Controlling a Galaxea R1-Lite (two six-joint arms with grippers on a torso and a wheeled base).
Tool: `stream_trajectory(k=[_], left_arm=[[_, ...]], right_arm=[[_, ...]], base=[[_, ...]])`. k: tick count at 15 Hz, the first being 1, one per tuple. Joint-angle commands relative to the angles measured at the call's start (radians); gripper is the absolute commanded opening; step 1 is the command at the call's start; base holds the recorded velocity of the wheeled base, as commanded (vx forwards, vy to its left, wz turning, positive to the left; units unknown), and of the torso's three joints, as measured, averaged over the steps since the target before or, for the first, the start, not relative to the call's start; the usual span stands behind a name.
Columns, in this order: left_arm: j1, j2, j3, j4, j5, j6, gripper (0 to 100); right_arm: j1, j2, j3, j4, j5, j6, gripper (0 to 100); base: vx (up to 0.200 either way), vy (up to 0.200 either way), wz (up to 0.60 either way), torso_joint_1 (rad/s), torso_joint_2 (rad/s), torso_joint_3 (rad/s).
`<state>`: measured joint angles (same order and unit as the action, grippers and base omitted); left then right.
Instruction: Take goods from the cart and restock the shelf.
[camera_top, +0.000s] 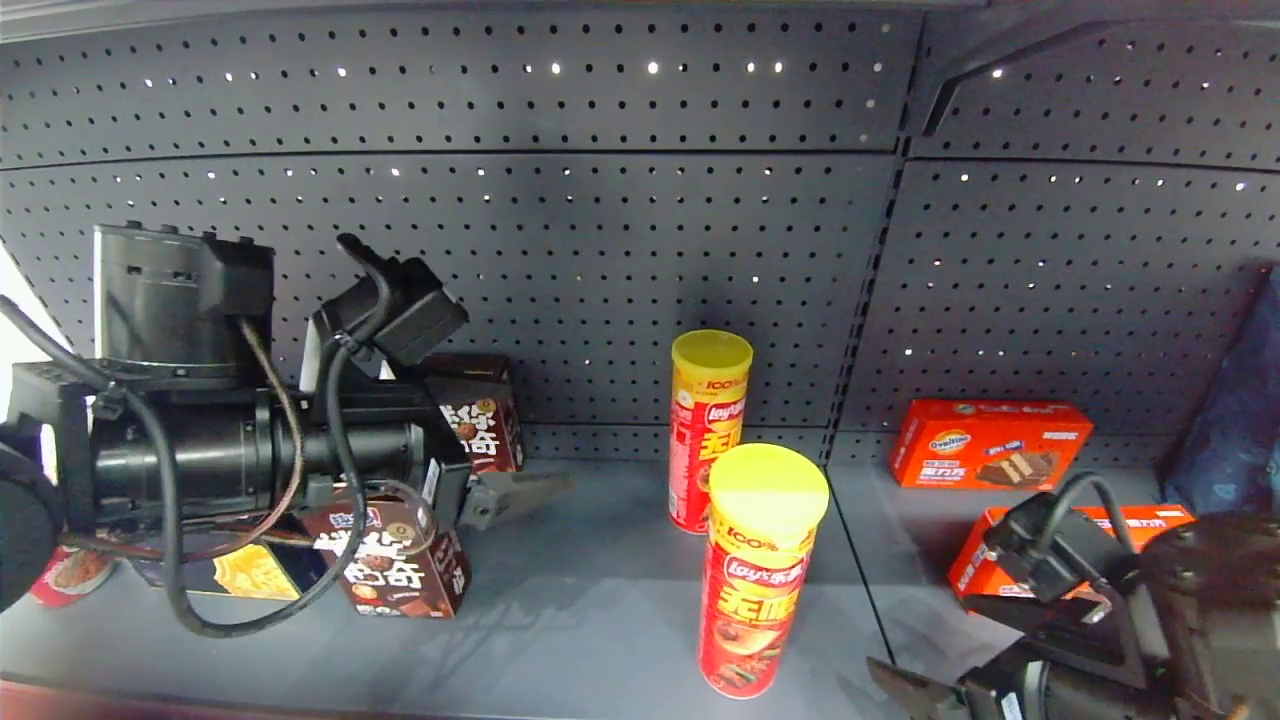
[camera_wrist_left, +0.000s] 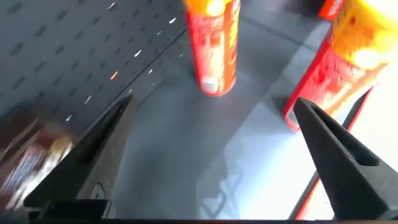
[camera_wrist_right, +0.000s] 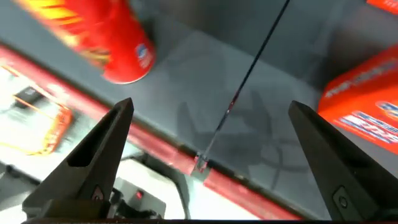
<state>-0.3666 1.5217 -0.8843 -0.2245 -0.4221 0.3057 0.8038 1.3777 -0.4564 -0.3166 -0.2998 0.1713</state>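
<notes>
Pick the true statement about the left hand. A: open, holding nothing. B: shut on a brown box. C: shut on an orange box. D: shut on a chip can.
A: the left hand is spread wide open with just bare shelf in its gap, and the rear chip can stands clear beyond it.

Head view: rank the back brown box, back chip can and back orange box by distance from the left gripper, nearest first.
1. Back brown box: left side, just behind the left gripper.
2. Back chip can: mid-shelf, near the back panel.
3. Back orange box: right bay, beyond the divider.
</notes>
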Motion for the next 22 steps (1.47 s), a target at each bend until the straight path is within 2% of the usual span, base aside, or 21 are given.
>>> stream_trajectory(k=[1, 5, 6, 9, 13, 22], left_arm=[[-0.002, -0.089, 0.05, -0.001, 0.017, 0.0, 100], [0.008, -0.117, 0.056, -0.004, 0.02, 0.0, 100], [0.029, -0.124, 0.057, -0.007, 0.017, 0.004, 100], [0.032, -0.135, 0.067, -0.003, 0.019, 0.007, 100], [0.074, -0.13, 0.068, -0.012, 0.022, 0.01, 100], [0.074, -0.126, 0.071, -0.012, 0.019, 0.01, 100]], right_arm=[[-0.002, 0.159, -0.067, 0.002, -0.036, 0.002, 100], [-0.048, 0.236, -0.123, 0.001, -0.048, 0.002, 100], [-0.064, 0.259, -0.148, 0.001, -0.048, 0.002, 100], [-0.061, 0.285, -0.173, -0.001, -0.048, 0.001, 100], [-0.029, 0.327, -0.211, -0.004, -0.048, 0.002, 100], [-0.009, 0.394, -0.266, -0.006, -0.048, 0.001, 100]], base=[[0.0, 0.0, 0.0, 0.0, 0.0, 0.0], [0.0, 0.0, 0.0, 0.0, 0.0, 0.0], [0.0, 0.0, 0.0, 0.0, 0.0, 0.0], [0.0, 0.0, 0.0, 0.0, 0.0, 0.0], [0.0, 0.0, 0.0, 0.0, 0.0, 0.0], [0.0, 0.0, 0.0, 0.0, 0.0, 0.0]])
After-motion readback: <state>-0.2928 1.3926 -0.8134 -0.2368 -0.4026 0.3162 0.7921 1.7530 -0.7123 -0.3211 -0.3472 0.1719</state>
